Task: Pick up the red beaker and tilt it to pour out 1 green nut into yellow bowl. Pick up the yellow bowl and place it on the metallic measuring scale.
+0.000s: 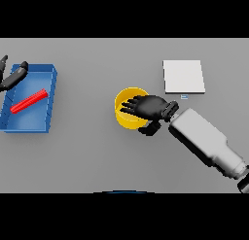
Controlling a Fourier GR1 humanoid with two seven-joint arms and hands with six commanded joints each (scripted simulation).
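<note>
A flat grey table fills the whole view from edge to edge; no wall or floor beyond it shows.

At the far left sits a blue tray, a shallow open bin set slightly askew. The red beaker lies on its side inside it, slanting from lower left to upper right. Whether anything is in the beaker cannot be made out.

The left hand shows at the left edge, over the tray's upper left corner. Part of it is cut off by the frame; the fingers that show reach out fairly straight toward the right and grip nothing.

Near the middle of the table stands the yellow bowl, upright. The right hand comes in from the lower right on its white and grey arm and lies over the bowl's right side, fingers stretched leftward across the opening, thumb down by the bowl's lower right rim. The hand hides most of the bowl's inside, so its contents cannot be seen. The fingers look spread and loose rather than closed round the rim, though the wall beneath the palm is hidden.

The scale, a pale square plate, lies up and to the right of the bowl, near it but apart, with a small tab at its near edge.
</note>
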